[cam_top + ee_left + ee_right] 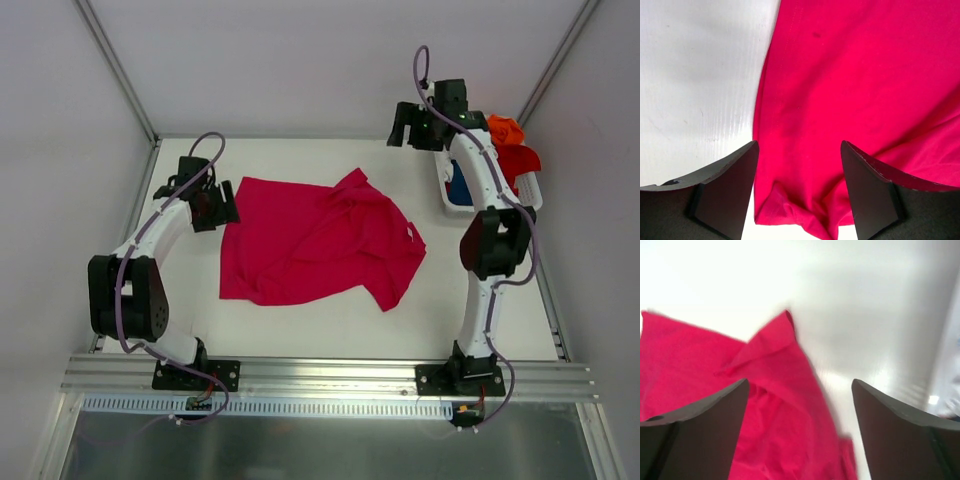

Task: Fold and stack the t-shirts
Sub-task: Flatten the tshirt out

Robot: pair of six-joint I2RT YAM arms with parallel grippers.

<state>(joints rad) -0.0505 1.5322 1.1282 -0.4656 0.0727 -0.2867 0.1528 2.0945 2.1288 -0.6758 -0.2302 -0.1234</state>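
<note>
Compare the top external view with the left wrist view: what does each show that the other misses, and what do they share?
Only the top view: the whole crimson-pink t-shirt, the right tool, and the basket with other shirts. Only the left wrist view: a small dark spot on the cloth and a bunched corner. Both: the shirt's edge, with the open left tool at it.

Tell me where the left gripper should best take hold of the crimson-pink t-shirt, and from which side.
Probably the left hem edge of the crimson-pink t-shirt. It lies flat and free on the table, and the open left gripper hangs over it, so come straight down from above.
</note>
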